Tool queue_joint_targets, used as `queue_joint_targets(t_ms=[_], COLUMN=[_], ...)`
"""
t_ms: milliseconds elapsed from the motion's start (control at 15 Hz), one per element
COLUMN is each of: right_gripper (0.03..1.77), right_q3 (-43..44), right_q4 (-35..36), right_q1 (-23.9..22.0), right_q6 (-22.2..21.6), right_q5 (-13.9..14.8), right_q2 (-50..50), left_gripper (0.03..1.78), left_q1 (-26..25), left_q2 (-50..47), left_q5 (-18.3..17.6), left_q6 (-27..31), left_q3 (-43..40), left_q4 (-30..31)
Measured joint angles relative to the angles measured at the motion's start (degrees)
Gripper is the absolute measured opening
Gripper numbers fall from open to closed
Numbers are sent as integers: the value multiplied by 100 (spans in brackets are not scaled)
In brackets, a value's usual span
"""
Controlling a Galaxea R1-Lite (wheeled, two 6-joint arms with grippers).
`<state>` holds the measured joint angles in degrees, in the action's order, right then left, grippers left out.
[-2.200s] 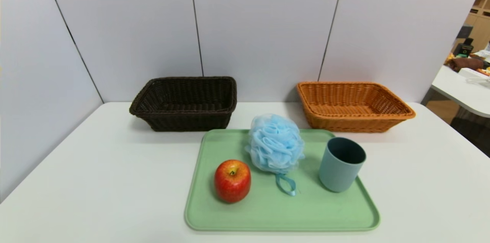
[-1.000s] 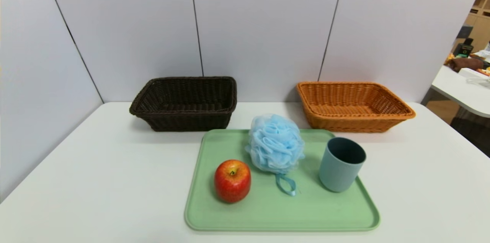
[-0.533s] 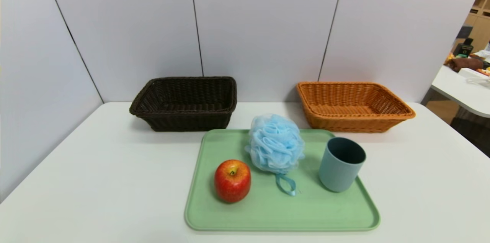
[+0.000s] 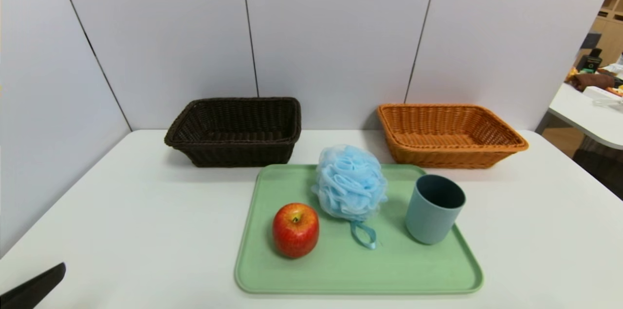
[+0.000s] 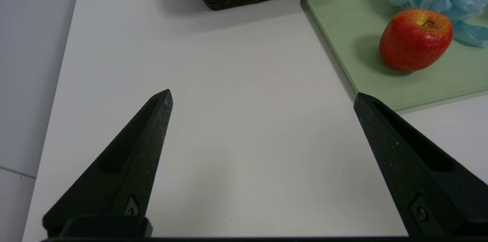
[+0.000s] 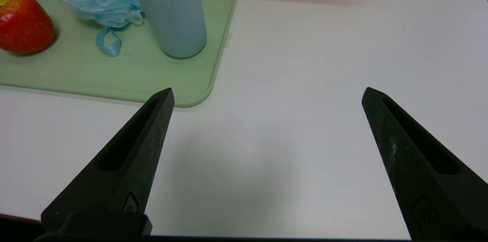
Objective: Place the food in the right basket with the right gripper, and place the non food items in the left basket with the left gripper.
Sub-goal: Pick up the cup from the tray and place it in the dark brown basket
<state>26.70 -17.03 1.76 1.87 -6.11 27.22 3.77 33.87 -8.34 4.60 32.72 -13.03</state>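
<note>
So the white desk [image 4: 121,211] had a pale green tray [image 4: 340,275] sitting in the middle of it, and all three things were on that tray: the red apple [image 4: 295,229] toward the left, the fluffy blue bath puff [image 4: 350,182] right behind and beside it with its ribbon loop trailing forward, and the blue-grey cup [image 4: 433,209] standing upright near the tray's right edge. Nothing had been picked up. At the back of the desk, by the wall panels, the dark brown basket [image 4: 236,131] sat on the left and the orange basket [image 4: 448,134] on the right, both with nothing inside as far as I could see. The left gripper [image 5: 263,97] was hanging over bare desk to the left of the tray, jaws spread wide and holding nothing; only a black sliver of it showed in the bottom left corner of the head view. The right gripper [image 6: 268,95] was doing the same thing over bare desk to the right of the tray, jaws wide apart and holding nothing, with the cup the nearest item to it
</note>
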Motion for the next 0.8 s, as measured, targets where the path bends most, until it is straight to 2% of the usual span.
queue_joint_targets(t_ms=[333,600,800], right_gripper=[170,170,170], right_q3=[478,489,312], right_q4=[30,116,518], right_q1=[9,96,199], right_q6=[24,323,614], right_q5=[-362,-922,-1162], right_q2=[1300,1930,2266], left_gripper=[169,169,169], left_q1=[26,26,28], left_q2=[1556,2325,2762], left_q5=[-718,-1848,-2441], left_q6=[182,402,883], left_q3=[401,388,219], left_q4=[800,1235,1429])
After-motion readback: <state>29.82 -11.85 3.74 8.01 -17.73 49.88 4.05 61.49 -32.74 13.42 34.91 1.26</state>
